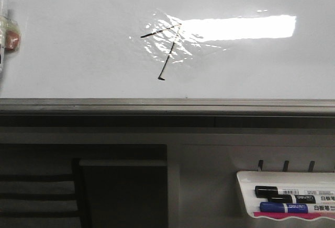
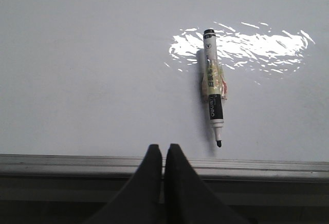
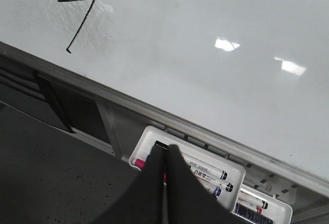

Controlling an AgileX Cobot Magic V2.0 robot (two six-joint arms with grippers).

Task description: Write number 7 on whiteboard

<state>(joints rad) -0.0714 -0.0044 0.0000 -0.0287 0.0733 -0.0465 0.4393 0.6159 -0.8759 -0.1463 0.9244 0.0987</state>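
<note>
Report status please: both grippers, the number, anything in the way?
Left gripper shut, empty. Right gripper shut, empty, over marker tray. Number 7 drawn on whiteboard. Marker stuck to board, clear of the 7.

Glossy whiteboard [image 1: 78, 55], grey metal rail [image 1: 157, 104]

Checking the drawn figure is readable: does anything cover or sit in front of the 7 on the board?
Nothing visible does. The thin black marker number 7 lies bare on the glossy white whiteboard; only glare overlaps it in the front view.
</note>
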